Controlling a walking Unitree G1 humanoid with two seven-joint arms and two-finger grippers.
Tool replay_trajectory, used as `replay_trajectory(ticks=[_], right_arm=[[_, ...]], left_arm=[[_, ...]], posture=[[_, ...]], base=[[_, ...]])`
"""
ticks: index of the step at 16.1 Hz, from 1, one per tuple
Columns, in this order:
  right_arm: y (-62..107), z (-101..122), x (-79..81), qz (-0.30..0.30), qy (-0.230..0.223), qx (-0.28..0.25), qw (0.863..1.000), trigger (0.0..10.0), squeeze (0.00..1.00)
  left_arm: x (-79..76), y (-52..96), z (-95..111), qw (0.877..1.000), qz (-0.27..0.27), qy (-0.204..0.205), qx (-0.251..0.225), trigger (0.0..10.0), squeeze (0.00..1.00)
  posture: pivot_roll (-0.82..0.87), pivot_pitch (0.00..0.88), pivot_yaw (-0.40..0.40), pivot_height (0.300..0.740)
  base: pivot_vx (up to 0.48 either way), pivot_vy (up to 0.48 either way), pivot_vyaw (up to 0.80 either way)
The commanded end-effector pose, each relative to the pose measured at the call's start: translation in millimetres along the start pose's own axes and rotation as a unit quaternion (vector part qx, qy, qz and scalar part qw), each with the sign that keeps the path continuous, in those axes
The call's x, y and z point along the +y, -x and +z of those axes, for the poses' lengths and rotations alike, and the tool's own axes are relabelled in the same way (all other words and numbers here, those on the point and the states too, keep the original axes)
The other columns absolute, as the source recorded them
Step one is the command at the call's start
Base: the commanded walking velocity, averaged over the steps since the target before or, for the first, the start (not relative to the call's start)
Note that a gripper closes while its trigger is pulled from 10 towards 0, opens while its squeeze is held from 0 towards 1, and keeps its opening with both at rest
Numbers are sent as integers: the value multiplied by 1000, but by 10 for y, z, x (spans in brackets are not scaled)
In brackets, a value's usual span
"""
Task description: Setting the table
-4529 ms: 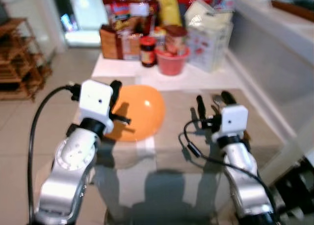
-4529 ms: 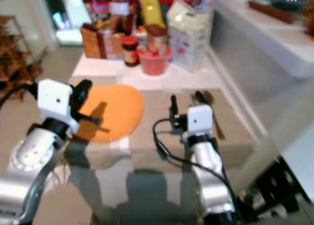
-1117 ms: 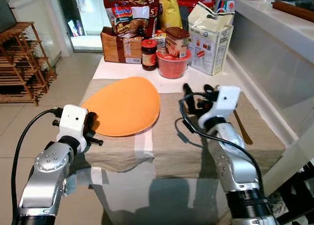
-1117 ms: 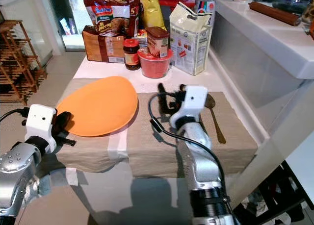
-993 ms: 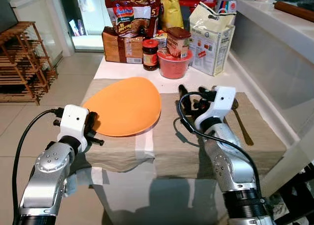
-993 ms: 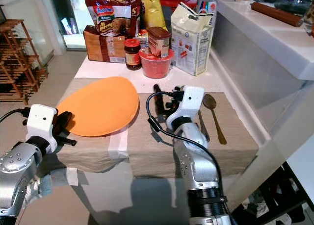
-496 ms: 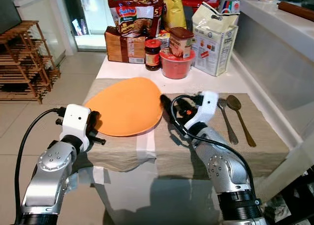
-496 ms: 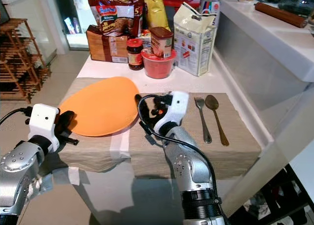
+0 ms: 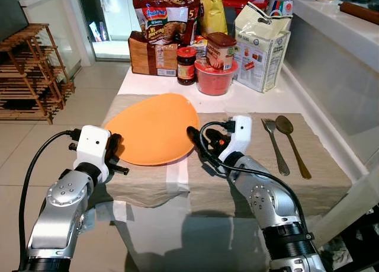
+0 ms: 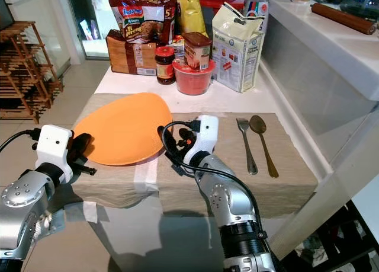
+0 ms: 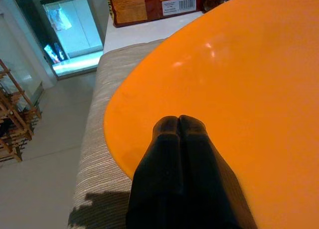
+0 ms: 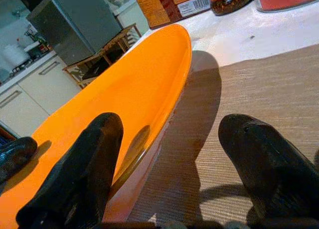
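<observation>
An orange plate (image 9: 155, 128) lies on the left half of a beige placemat (image 9: 207, 186). A fork (image 9: 274, 143) and a spoon (image 9: 291, 141) lie side by side on the mat's right half. My left gripper (image 11: 178, 123) is shut with nothing in it, its tips just over the plate's near-left rim. My right gripper (image 12: 170, 123) is open and straddles the plate's right rim. One of its fingers (image 12: 94, 144) is over the plate. The other finger (image 12: 254, 149) is over the mat.
Groceries crowd the table's far end: a red bowl (image 9: 215, 81), a jar (image 9: 186, 65), a white flour bag (image 9: 262, 38) and a brown box (image 9: 153, 53). A white counter (image 9: 337, 41) runs along the right. A wooden rack (image 9: 29, 70) stands on the left.
My right gripper has swung left, from beside the fork and spoon to the plate's right rim, uncovering the cutlery. The left gripper has come down at the plate's left edge.
</observation>
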State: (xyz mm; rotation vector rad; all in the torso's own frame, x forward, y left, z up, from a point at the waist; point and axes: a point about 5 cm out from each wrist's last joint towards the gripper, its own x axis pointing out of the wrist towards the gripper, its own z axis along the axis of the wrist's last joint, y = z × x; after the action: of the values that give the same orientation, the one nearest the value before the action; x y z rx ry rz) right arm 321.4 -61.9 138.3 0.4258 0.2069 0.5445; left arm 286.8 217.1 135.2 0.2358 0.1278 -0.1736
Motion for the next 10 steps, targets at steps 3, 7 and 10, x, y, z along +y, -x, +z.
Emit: replay_trajectory(ticks=[3, 7, 10], right_arm=[[-35, -42, -10, 6, 10, 26, 1000, 10000, 0], [-135, -77, 49, 21, 14, 26, 999, 10000, 0], [-188, -89, 45, 22, 25, 30, 999, 10000, 0]], left_arm=[[-110, 17, -319, 997, -21, 16, 79, 10000, 0], [-130, -9, -299, 997, -24, 16, 76, 10000, 0], [-150, -14, -275, 997, -28, 16, 72, 10000, 0]], posture=[[63, 0, -28, 736], [63, 0, -25, 736], [66, 0, -25, 736]], base=[[0, 0, 0], [0, 0, 0], [0, 0, 0]])
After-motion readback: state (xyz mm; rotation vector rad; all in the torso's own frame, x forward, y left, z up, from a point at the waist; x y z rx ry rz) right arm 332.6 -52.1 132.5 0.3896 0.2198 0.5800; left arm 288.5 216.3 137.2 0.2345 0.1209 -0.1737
